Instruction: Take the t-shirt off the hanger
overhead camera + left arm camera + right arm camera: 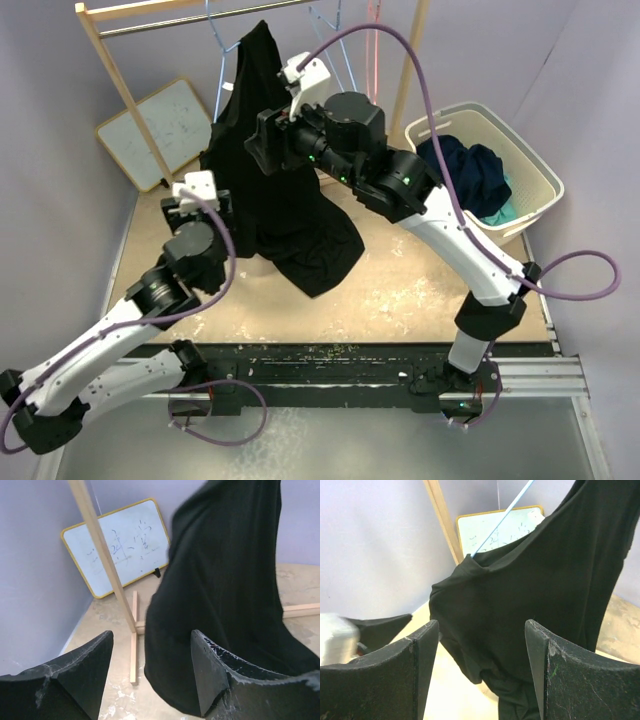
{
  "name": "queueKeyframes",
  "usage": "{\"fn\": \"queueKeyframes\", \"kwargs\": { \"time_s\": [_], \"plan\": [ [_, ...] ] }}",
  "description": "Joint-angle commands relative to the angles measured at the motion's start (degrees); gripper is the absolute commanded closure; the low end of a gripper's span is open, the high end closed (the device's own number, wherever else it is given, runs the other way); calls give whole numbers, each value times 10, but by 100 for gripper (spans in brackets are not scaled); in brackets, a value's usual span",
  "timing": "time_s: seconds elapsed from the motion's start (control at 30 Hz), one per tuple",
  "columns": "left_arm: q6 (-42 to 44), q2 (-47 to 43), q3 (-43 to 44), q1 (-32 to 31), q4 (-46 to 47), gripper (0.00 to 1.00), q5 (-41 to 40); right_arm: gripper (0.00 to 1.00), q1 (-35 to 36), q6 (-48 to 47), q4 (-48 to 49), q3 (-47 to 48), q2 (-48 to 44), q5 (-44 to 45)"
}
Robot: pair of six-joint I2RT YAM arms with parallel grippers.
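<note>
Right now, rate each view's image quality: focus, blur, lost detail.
Top external: sharp and evenly lit, but the t-shirt reads as nearly flat black. Left wrist: whiteboard writing is soft. Right wrist: white blur at the left edge, right end effector crisp.

Matt black cloth t-shirt (280, 210), pale wooden rack (108, 62), rough speckled table (400, 290), white plastic basket (537, 158).
</note>
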Motion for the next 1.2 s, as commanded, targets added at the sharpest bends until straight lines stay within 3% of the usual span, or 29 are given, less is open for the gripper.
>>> {"fn": "queueKeyframes", "kwargs": {
  "time_s": [0.0, 0.2, 0.4, 0.63, 0.9, 1.17],
  "plan": [
    [62, 62, 20, 30, 120, 32, 3, 28, 2, -15, 11, -14, -47, 24],
    [18, 60, -7, 50, 140, 28, 189, 25, 2, -24, -2, -12, -55, 35],
    [17, 17, -49, 50, 200, 30, 361, 24, 2, -26, -42, 85, 19, 20],
    [3, 8, -35, 49, 140, 33, 581, 21, 2, -31, -7, 160, 100, 24],
    [-6, -45, -36, 49, 63, 35, 618, 24, -3, -32, 12, 185, 169, 86],
    [-44, -157, -38, 49, -57, 37, 591, 56, -40, -23, 59, 156, 172, 105]
  ]
}}
